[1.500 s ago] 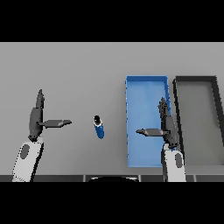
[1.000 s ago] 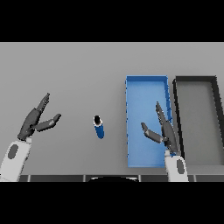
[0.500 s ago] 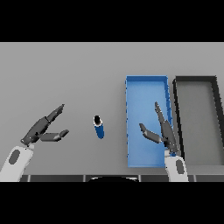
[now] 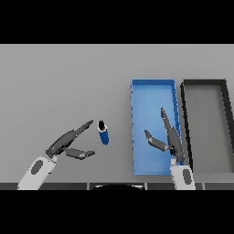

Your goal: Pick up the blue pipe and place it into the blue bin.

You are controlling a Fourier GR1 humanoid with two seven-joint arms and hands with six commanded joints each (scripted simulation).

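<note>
A short blue pipe point(image 4: 103, 133) with a dark open end stands upright on the grey table, left of the blue bin point(image 4: 135, 128). My left hand point(image 4: 66, 142) is open just left of the pipe, its fingertips a little short of it and its thumb spread below. My right hand point(image 4: 170, 136) hovers open over the near right part of the blue bin, holding nothing.
A black bin point(image 4: 226, 128) stands right beside the blue bin on its right. Grey table stretches out to the left and behind the pipe.
My left hand has moved right and tilted toward the pipe, its fingertips now close to it. The right hand has stayed over the blue bin. The pipe has not moved.
</note>
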